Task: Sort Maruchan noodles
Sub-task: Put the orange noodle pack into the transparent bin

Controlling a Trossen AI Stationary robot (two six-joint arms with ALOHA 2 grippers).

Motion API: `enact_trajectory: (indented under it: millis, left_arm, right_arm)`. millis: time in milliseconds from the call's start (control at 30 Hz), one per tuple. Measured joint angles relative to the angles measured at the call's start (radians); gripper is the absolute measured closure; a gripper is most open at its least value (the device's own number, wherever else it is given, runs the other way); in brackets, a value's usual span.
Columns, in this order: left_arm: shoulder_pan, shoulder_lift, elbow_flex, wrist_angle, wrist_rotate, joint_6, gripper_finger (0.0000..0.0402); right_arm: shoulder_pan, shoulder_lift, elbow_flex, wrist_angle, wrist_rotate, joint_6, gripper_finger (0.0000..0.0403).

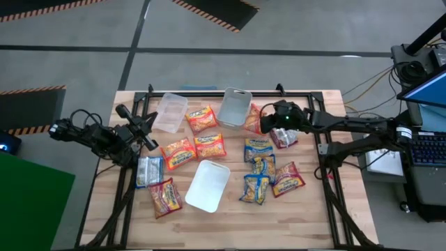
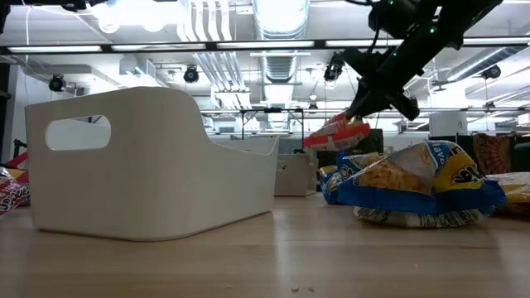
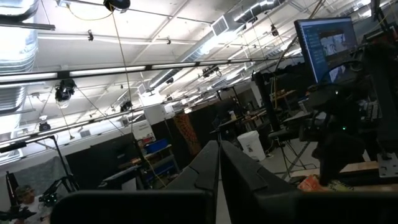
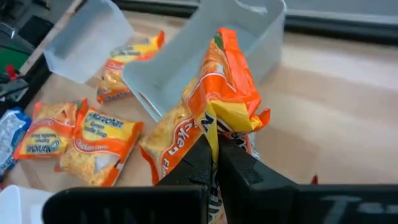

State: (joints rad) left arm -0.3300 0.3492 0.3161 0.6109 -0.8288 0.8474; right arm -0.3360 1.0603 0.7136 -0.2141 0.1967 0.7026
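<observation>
My right gripper (image 4: 216, 158) is shut on an orange Maruchan packet (image 4: 214, 93). It hangs over the table's far middle, by a light grey bin; the high view shows the gripper (image 1: 267, 120) and its packet (image 1: 252, 120). Other noodle packets lie flat on the table: orange ones (image 1: 201, 118) (image 1: 178, 153) (image 1: 210, 145), blue-and-yellow ones (image 1: 258, 148) (image 1: 255, 188) and a dark red one (image 1: 288, 178). My left gripper (image 1: 146, 136) is shut and empty above the table's left side, its fingers (image 3: 205, 168) pointing up into the room. My right gripper pinches the orange packet's crimped end (image 4: 233, 127) between its two fingers. It comes slanting down from the table's right side. The packet (image 2: 335, 132) is lifted clear of the table and sticks out tilted beyond the fingertips.
A clear tray (image 1: 171, 111) lies at the far left. A white bin (image 1: 208, 185) stands near the middle front and fills the left of the low view (image 2: 149, 165). A silvery packet (image 1: 148, 170) and a reddish one (image 1: 165, 196) lie at the near left.
</observation>
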Motion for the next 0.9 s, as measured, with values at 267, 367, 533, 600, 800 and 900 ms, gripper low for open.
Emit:
enact_trajectory:
  millis: [267,367,533,600,800,900]
  left_arm:
    - [0.0,0.0,0.0,0.001,0.0,0.0,0.0402]
    - [0.0,0.0,0.0,0.001,0.0,0.0,0.0402]
    - [0.0,0.0,0.0,0.001,0.0,-0.002,0.0402]
    - [0.0,0.0,0.0,0.001,0.0,-0.005,0.0402]
    - [0.0,0.0,0.0,0.001,0.0,-0.011,0.0402]
    - [0.0,0.0,0.0,0.001,0.001,-0.011,0.0402]
  right_arm:
    - [0.015,0.044,0.0,0.228,0.04,-0.137,0.0394]
    - [0.015,0.081,0.0,0.362,0.054,-0.22,0.0394]
    - [0.009,0.179,0.002,0.612,0.097,-0.408,0.0394]
    - [-0.002,0.227,0.002,0.709,0.101,-0.475,0.0394]
    - [-0.068,0.35,0.002,0.904,0.103,-0.626,0.0394]
    - [-0.102,0.396,0.002,0.98,0.087,-0.702,0.0394]
